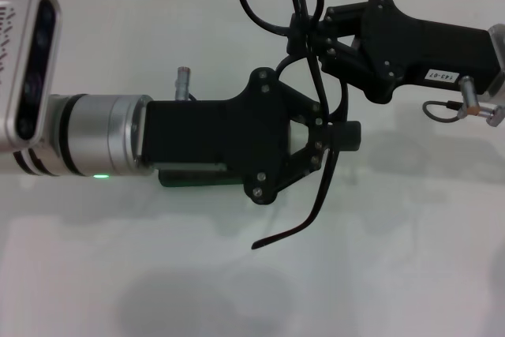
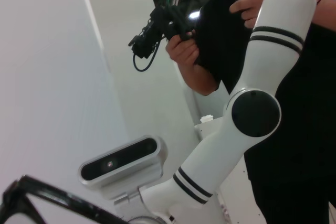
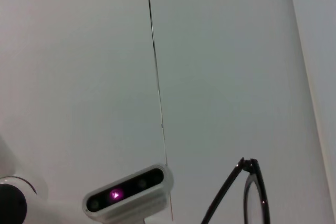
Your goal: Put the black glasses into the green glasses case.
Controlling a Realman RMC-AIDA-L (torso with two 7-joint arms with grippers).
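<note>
The black glasses (image 1: 268, 5) hang in the air between my two grippers, lenses toward the far side, one temple arm trailing down toward the near side. My right gripper (image 1: 304, 35) comes in from the right and is shut on the frame beside a lens. My left gripper (image 1: 335, 136) reaches in from the left and is shut on the temple arms. Part of the black glasses (image 2: 31, 195) shows in the left wrist view, and the black glasses (image 3: 252, 192) also appear in the right wrist view. A dark green strip, apparently the green glasses case (image 1: 189, 179), peeks out beneath the left gripper; most of it is hidden.
The white table (image 1: 237, 290) stretches under both arms. In the left wrist view, a person (image 2: 220, 35) holding a camera stands behind the right arm (image 2: 247, 114).
</note>
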